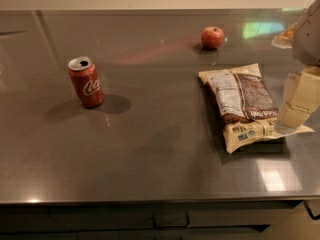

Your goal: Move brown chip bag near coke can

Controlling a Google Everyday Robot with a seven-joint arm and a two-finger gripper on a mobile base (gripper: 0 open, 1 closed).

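Pincer (296, 109) partly cropped, beside brown chip bag (244, 104)

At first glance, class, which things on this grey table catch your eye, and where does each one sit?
The brown chip bag lies flat at right, with the robot's tool at its right edge. The red coke can stands upright at left, and a red apple sits at the back of the table.
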